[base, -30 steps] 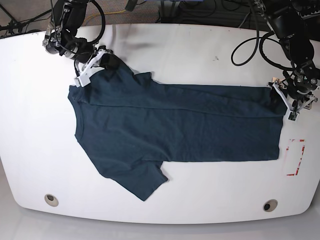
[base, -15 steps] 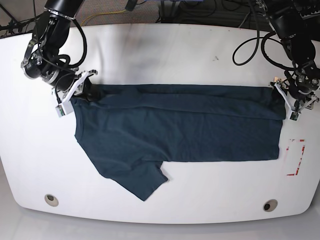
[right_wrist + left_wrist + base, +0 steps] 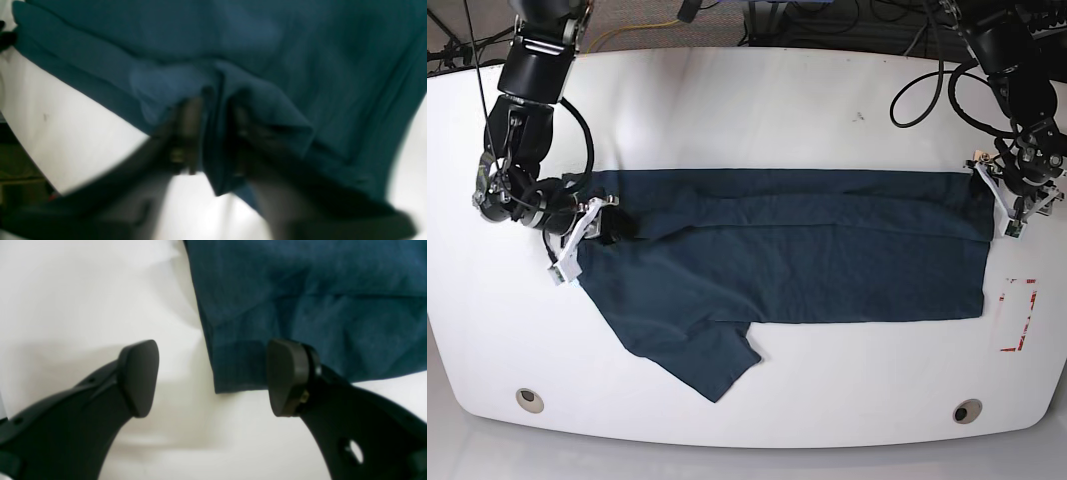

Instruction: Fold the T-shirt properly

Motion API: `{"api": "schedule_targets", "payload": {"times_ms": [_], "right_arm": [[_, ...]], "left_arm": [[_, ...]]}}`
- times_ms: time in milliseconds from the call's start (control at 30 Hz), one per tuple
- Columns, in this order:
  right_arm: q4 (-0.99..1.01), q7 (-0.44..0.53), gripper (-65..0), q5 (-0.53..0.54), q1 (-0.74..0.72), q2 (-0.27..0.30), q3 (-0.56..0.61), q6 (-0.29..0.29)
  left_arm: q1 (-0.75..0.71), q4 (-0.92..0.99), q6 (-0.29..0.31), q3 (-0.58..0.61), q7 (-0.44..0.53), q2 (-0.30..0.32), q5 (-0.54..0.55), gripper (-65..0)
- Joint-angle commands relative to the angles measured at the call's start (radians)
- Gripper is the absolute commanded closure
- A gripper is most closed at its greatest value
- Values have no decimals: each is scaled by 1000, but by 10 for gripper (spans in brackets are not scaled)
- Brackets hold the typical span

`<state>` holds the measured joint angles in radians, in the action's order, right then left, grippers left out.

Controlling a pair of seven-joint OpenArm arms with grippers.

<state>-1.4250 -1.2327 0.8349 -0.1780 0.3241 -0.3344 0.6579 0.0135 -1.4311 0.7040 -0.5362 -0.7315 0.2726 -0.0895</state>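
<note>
The T-shirt (image 3: 787, 260), dark navy-teal, lies lengthwise on the white table (image 3: 757, 100), its far long edge folded toward me. One short sleeve (image 3: 712, 365) sticks out at the front. At the collar end, my right gripper (image 3: 599, 225) holds a bunched fold of the T-shirt (image 3: 233, 40). In the blurred right wrist view, that cloth sits between the close-set fingers of the right gripper (image 3: 215, 133). My left gripper (image 3: 1012, 205) stands wide open at the hem end. The folded hem corner of the T-shirt (image 3: 300, 290) lies between the spread fingers of the left gripper (image 3: 211, 378).
A red rectangular marking (image 3: 1019, 315) is on the table near the hem end. Two round fittings (image 3: 529, 399) (image 3: 968, 411) sit near the front edge. Dark cables (image 3: 927, 90) hang behind the left arm at the back.
My right gripper has carried the shoulder and far sleeve from the back of the table toward the front, folding the shirt's far edge over. The left gripper has stayed open at the hem.
</note>
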Motion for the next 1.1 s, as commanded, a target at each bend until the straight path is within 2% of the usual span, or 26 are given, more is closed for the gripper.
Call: {"api": "schedule_targets", "payload": {"times_ms": [0, 100, 200, 400, 467, 600, 833, 967, 1067], "right_arm": [[-18, 32, -298, -15, -38, 45, -15, 0], [-23, 38, -398, -99, -47, 74, -16, 0], [-32, 40, -434, -151, -41, 85, -16, 9], [-159, 40, -438, -223, 31, 73, -10, 9], [-193, 40, -436, -245, 44, 43, -9, 3], [-199, 35, -422, -305, 58, 20, -9, 1], [-195, 23, -350, -311, 113, -46, -7, 9], [-193, 24, -342, -312, 116, -93, -7, 3], [-165, 37, -342, -312, 90, -108, -5, 1]], "left_arm": [[15, -20, -6, -6, 16, 20, 6, -451], [15, -17, -6, -6, 16, 21, 7, -451], [16, -21, -6, -6, 17, 21, 9, -451], [21, -23, -6, -6, 17, 14, 14, -451], [24, -23, -6, -5, 17, 12, 14, -451], [53, -21, -6, -2, 17, -14, 9, -451], [62, -15, -6, 0, 17, -16, 7, -451], [58, -17, -6, -3, 17, -16, 7, -451], [58, -17, -6, -5, 17, -16, 7, -451]]}}
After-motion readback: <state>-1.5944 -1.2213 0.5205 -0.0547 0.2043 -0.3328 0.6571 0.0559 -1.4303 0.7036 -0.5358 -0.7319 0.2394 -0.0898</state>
